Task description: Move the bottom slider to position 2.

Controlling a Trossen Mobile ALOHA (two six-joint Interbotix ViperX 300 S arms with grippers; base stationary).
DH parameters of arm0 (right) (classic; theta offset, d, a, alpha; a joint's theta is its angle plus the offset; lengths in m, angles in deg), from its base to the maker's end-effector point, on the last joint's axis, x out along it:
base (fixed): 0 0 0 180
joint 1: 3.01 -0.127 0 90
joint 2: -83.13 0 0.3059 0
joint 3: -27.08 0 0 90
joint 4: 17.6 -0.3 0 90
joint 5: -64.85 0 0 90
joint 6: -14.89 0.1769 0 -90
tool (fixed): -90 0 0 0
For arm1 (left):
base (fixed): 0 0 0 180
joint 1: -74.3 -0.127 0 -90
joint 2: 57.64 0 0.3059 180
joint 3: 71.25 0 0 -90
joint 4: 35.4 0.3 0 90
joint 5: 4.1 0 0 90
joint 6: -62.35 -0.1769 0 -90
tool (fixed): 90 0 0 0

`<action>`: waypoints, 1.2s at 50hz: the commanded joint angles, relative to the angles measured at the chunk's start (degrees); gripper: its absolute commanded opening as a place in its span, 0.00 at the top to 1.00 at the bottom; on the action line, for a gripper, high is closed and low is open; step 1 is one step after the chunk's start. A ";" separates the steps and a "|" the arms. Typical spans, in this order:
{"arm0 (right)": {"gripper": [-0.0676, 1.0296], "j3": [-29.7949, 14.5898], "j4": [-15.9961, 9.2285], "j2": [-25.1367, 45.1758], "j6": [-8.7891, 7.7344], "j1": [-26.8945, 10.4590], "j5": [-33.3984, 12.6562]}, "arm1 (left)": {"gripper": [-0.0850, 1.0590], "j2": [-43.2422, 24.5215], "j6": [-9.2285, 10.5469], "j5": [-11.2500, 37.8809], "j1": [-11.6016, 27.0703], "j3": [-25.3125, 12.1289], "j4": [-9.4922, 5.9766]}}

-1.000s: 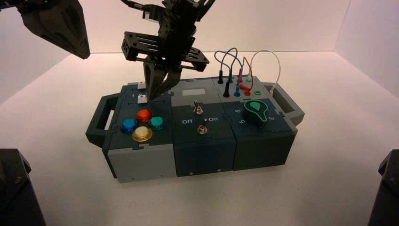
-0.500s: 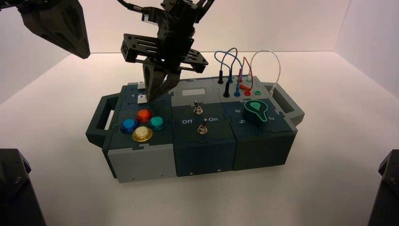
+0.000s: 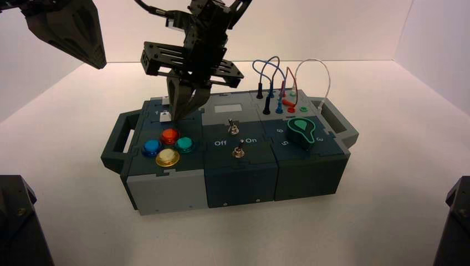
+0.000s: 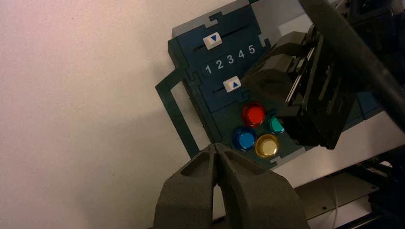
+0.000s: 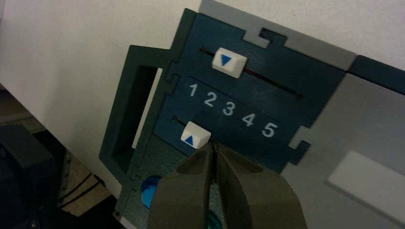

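The bottom slider point(image 5: 195, 135) is a small white knob with a blue triangle, in the track under the printed digits 1 to 5. It lies about level with the digit 2 point(image 5: 210, 99), near the handle end of its track. My right gripper point(image 5: 213, 145) is shut, its tips down at the track right beside the knob, on the side of the higher digits. In the high view this gripper point(image 3: 176, 116) stands over the box's left rear corner with the knob point(image 3: 164, 116) just to its left. My left gripper point(image 4: 216, 147) is shut and empty, held high off the box's left side.
A twin white slider point(image 5: 229, 62) sits in the track beyond the digits. Several round coloured buttons point(image 3: 168, 147) lie in front of the sliders. Two toggle switches point(image 3: 233, 128), a green-rimmed knob point(image 3: 302, 130) and looped wires point(image 3: 277, 83) fill the rest of the box. A handle point(image 3: 116, 141) juts out at the left.
My right gripper has edged a little to the left along the slider track, and the white knob has slid left with it, still right at its tips. The left arm has not moved.
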 commanded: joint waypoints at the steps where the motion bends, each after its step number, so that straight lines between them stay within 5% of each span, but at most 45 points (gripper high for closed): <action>1: 0.96 -1.49 -0.53 -0.79 -0.09 -0.70 0.18 | 0.95 0.18 -0.35 -0.26 0.18 -0.70 0.09; 38: 0.96 1.49 0.53 -3.08 0.00 -0.79 0.09 | 0.95 0.44 -1.14 -0.26 0.18 -0.88 1.49; 60: 0.96 3.25 4.66 -8.44 -1.67 -0.70 -0.70 | 0.95 0.88 -1.14 -1.85 0.18 -1.49 4.83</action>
